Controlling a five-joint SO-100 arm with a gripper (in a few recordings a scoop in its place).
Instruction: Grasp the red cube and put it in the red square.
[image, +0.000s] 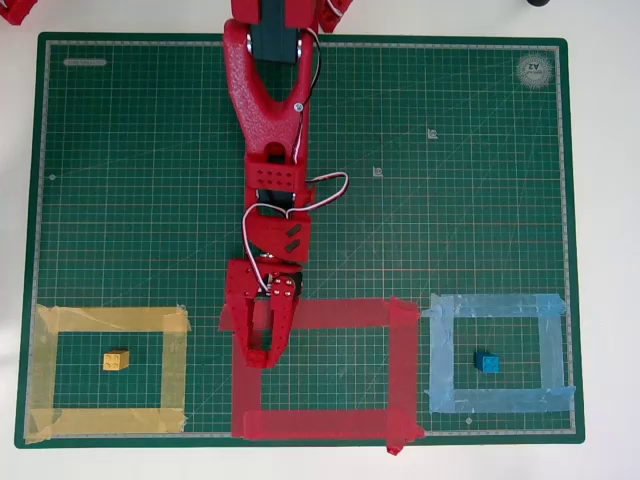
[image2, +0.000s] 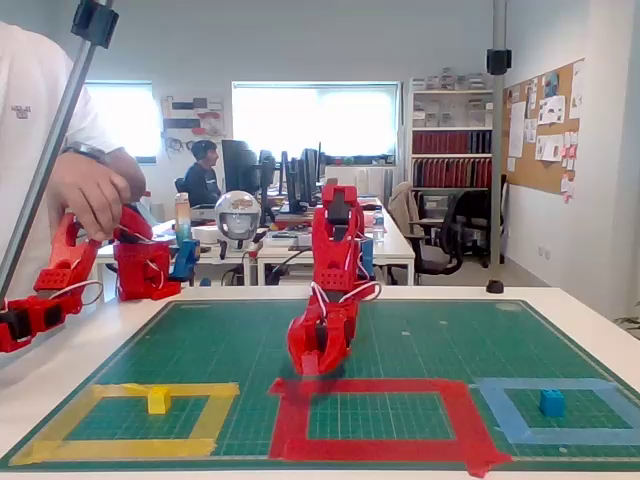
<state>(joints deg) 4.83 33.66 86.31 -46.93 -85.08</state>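
Note:
My red gripper (image: 263, 350) hangs low over the top-left corner of the red square (image: 400, 360), a large outline of red tape at the mat's front middle. In the fixed view the gripper (image2: 314, 366) sits just above the square's far left corner (image2: 380, 445). Its jaws taper to a narrow tip, and red on red hides whether anything sits between them. The red cube is hidden; it lies nowhere on the open mat.
A yellow cube (image: 116, 360) lies inside a yellow tape outline (image: 175, 370) at the left. A blue cube (image: 488, 362) lies inside a light blue outline (image: 550, 350) at the right. The green cutting mat (image: 450, 180) stretches out behind the arm.

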